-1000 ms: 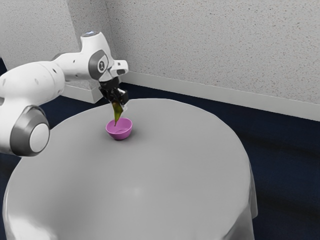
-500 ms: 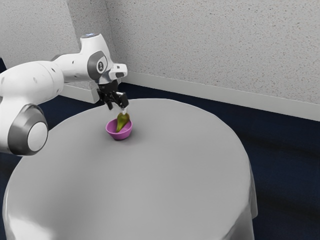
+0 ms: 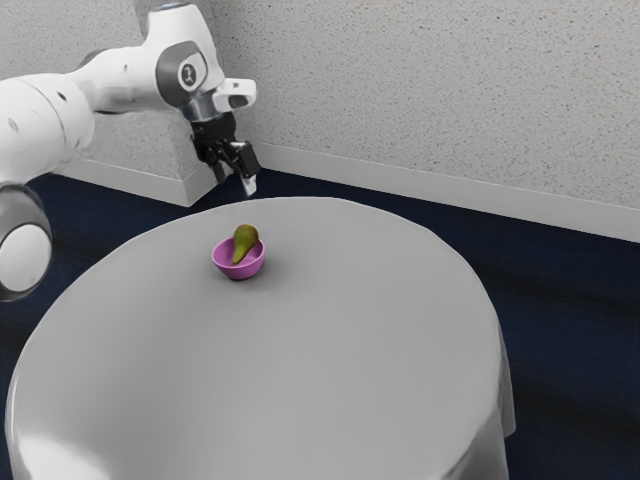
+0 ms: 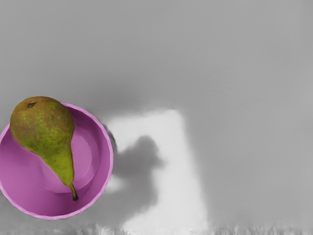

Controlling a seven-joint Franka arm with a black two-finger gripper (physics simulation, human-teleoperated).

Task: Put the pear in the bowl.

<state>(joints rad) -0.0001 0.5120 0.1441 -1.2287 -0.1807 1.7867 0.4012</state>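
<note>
Exterior view: the gripper (image 3: 236,182) is above the bowl's level, jaws apart. Wrist view details the pear's stem (image 4: 74,192) and dark base mark (image 4: 32,105). The upright bowl (image 3: 238,272) contains the pear (image 3: 244,243), tilted, broad end raised.

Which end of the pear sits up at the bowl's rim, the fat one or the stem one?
The fat end, broad and browner: it overlaps the edge of the bowl, whereas the stem end points down inside.
</note>
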